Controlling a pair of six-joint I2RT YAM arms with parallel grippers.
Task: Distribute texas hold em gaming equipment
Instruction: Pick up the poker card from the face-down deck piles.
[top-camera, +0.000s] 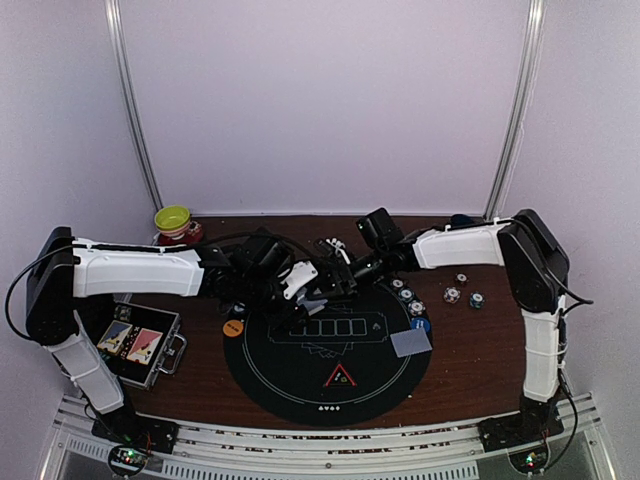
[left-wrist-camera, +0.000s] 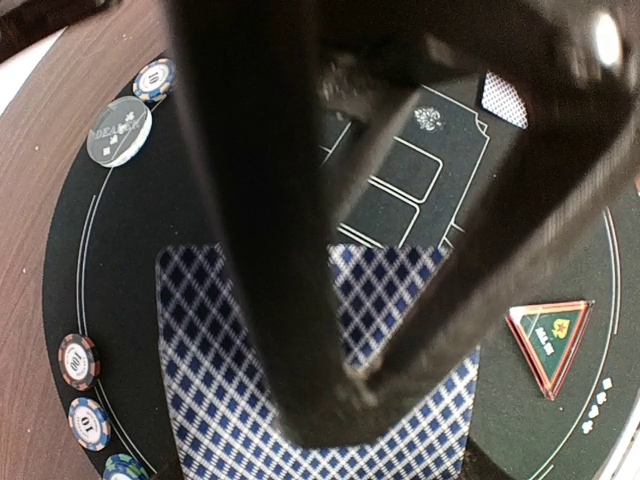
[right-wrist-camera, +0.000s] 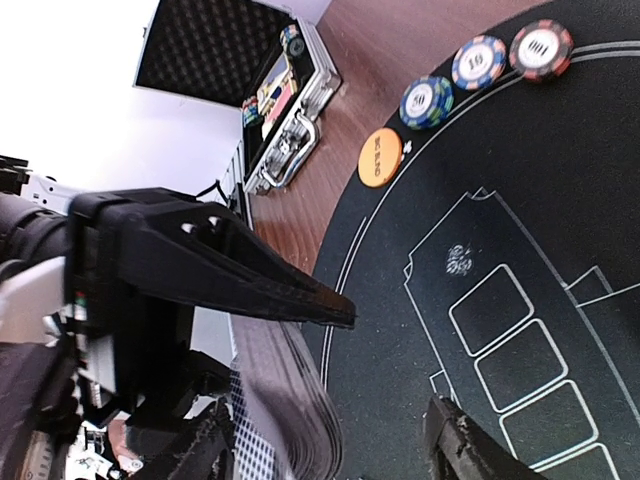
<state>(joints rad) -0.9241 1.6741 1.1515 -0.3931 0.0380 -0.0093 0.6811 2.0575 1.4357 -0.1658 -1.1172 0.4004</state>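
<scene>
Black felt mat (top-camera: 290, 375) on the brown table is where it's all going on. Your left gripper (left-wrist-camera: 350, 390) is clamped tight on the deck of cards (left-wrist-camera: 200, 340), holding it up over the far part of the mat. Your right gripper (top-camera: 338, 278) sits right beside it, jaws spread wide with the deck's edge between them. A single card (top-camera: 411, 342) lies back-up at the mat's right rim. The red triangle marker (top-camera: 340, 377) is on the near side, and the orange button (top-camera: 233, 326) is just off the left rim.
</scene>
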